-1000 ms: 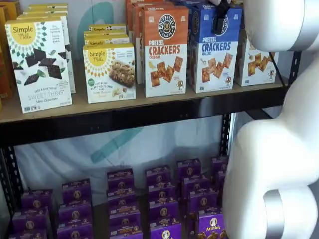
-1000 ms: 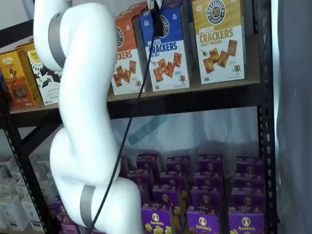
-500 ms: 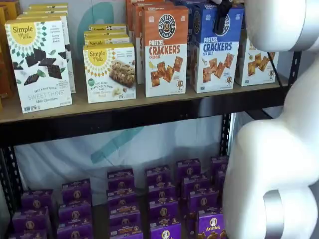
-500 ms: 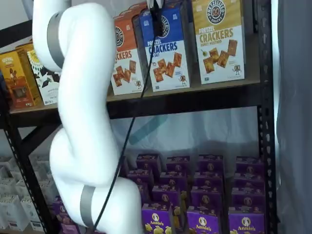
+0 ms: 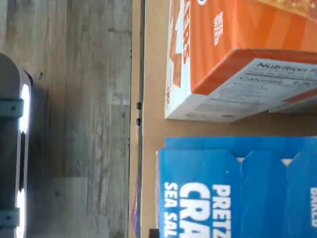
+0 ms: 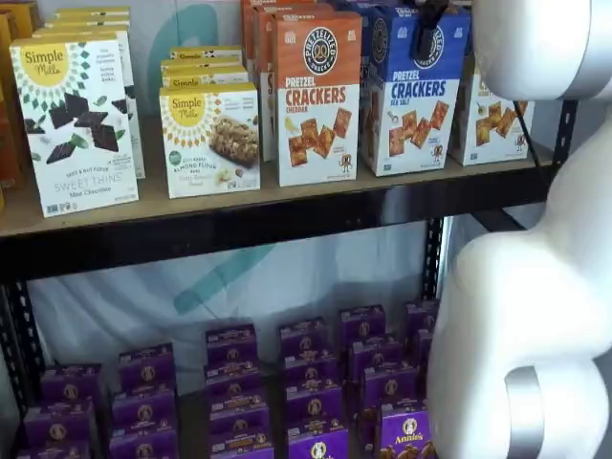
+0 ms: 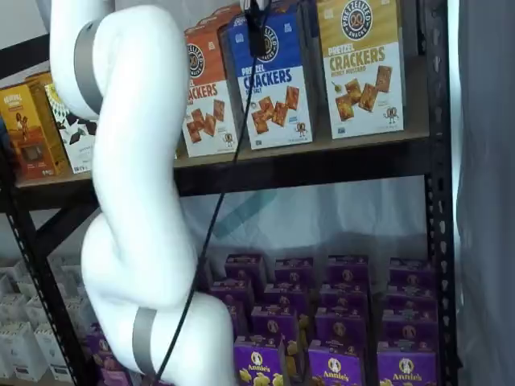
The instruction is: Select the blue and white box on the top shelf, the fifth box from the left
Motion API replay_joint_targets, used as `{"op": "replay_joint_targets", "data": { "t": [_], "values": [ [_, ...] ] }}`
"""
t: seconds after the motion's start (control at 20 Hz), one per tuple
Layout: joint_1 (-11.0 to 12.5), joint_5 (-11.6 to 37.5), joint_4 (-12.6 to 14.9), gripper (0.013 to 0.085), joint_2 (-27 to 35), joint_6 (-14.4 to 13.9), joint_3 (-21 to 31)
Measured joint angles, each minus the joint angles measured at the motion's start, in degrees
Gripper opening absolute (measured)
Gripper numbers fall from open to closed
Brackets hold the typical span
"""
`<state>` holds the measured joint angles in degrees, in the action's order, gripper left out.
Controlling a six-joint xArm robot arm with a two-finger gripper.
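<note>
Lifted slightly since a second ago, the blue and white box hangs just clear of the top shelf between the orange cheddar carton and the yellow-topped carton, with the hand closed on its top edge.

Upper edge of the blue and white box behind the hand's black fingers.

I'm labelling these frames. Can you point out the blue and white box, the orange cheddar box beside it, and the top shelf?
blue and white box [image 6: 413,120]: a shelf view, white front panel.
orange cheddar box [image 6: 317,96]: a shelf view, front face.
top shelf [image 6: 239,203]: a shelf view, bare board near front edge.
</note>
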<state>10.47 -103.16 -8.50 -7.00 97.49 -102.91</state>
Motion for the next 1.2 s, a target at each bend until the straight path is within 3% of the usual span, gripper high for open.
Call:
{"op": "replay_joint_targets", "data": {
  "t": [0.4, 0.85, 1.2],
  "values": [
    [-0.32, -1.55, 0.51, 0.061, -0.87, -0.25, 0.04],
    [-0.52, -7.34, 0.65, 0.061, -3.79, -0.72, 0.86],
    [-0.11, -7.03, 0.06, 0.061, -11.81, -0.61, 8.64]
  ]
}}
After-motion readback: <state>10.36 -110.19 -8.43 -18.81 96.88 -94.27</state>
